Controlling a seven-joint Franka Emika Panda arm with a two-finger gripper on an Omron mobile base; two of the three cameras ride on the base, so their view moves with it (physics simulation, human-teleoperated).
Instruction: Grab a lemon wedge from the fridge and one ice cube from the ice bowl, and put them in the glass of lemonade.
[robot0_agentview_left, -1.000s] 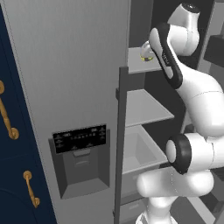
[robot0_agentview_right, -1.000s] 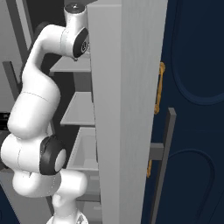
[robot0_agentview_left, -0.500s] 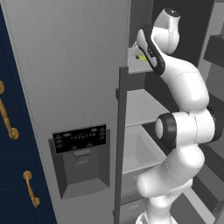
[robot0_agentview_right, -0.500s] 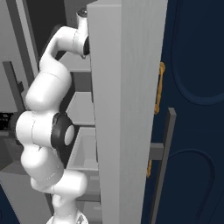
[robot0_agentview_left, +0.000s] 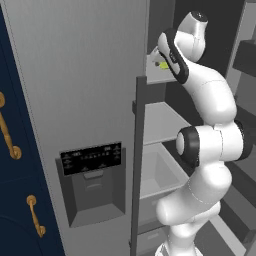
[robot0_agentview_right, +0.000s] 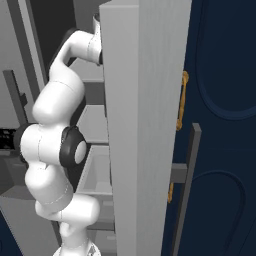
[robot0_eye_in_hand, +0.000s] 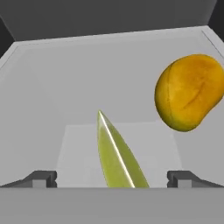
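2 base cameras are looking from behind the arm, left and right, into the fridge (robot0_agentview_left: 75, 75); the hand camera is facing 1 shelf (robot0_eye_in_hand: 87, 87) closely.

Lemon wedge (robot0_eye_in_hand: 117, 159): slender, yellow-green, pale edge uppermost, lying on the fridge (robot0_agentview_left: 75, 90) shelf between my end effector (robot0_eye_in_hand: 112, 178) tips. Fridge: grey steel, right door open.

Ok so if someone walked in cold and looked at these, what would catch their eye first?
Probably the white arm reaching up into the open fridge toward its top shelf. In the hand view, the yellow-green lemon wedge lies between the open gripper tips, with an orange mango-like fruit to its right.
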